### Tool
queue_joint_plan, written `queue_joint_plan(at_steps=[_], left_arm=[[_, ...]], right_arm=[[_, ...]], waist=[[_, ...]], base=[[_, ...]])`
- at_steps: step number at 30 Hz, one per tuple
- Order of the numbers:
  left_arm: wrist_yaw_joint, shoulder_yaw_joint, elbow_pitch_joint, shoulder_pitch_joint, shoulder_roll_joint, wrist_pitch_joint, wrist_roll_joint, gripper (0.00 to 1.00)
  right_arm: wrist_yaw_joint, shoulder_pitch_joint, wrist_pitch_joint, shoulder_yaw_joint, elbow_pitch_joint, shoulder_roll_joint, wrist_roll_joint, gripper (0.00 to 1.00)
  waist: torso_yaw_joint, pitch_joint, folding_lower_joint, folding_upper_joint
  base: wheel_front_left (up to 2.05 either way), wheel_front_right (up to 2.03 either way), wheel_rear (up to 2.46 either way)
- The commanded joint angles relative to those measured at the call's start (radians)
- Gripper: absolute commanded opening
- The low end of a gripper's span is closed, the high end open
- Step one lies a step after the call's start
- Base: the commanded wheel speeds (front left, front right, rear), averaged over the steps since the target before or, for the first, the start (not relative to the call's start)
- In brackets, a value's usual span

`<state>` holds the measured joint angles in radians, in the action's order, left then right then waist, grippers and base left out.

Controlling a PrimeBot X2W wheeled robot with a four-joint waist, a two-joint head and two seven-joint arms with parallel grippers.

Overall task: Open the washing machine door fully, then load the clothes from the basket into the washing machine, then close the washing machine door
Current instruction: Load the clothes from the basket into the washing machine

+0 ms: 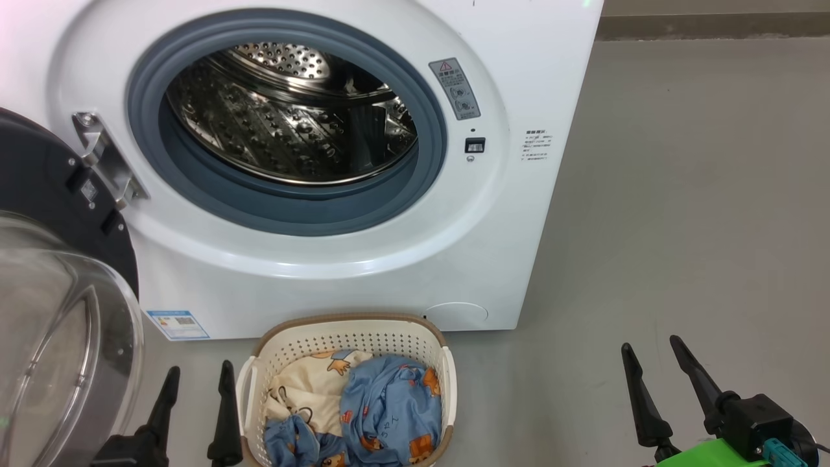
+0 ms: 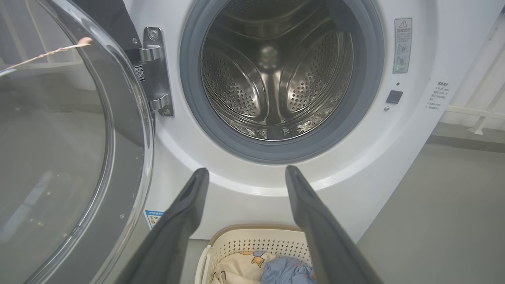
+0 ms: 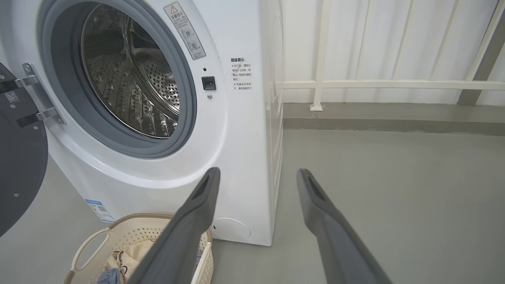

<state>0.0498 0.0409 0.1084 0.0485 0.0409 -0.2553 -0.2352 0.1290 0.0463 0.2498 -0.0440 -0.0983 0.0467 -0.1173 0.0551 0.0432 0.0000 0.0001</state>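
The white washing machine (image 1: 363, 259) stands at the far side, its steel drum (image 1: 292, 110) empty. The washing machine door (image 1: 58, 194) hangs swung wide open at the left. Just in front of the machine, the cream basket (image 1: 350, 321) sits on the floor and holds the bear-print clothes (image 1: 382, 402). The left gripper (image 1: 200, 368) hovers just left of the basket and the right gripper (image 1: 650, 344) well to its right, both with fingers parted and holding nothing.
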Motion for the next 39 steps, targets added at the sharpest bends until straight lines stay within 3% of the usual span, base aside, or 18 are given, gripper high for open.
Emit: queue_joint_plan(at_steps=[1, 15, 39], left_arm=[[0.001, -0.028, -0.019, -0.015, 0.009, -0.006, -0.006, 1.00], [-0.001, 0.006, -0.017, -0.043, 0.009, -0.006, -0.029, 1.00], [0.022, 0.081, 0.072, -0.262, 0.009, -0.006, -0.049, 1.00]], right_arm=[[0.002, -0.018, 0.012, 0.022, 0.020, 0.004, 0.000, 1.00], [0.002, -0.036, 0.012, 0.022, 0.028, 0.004, -0.001, 1.00], [0.002, -0.154, 0.012, 0.037, 0.043, 0.004, 0.004, 1.00]], waist=[[0.000, 0.001, 0.0000, -0.0001], [-0.001, 0.074, 0.0000, -0.0001], [-0.027, 0.402, 0.0000, -0.0001]], base=[[0.00, 0.00, 0.00], [0.00, 0.00, 0.00], [0.00, 0.00, 0.00]])
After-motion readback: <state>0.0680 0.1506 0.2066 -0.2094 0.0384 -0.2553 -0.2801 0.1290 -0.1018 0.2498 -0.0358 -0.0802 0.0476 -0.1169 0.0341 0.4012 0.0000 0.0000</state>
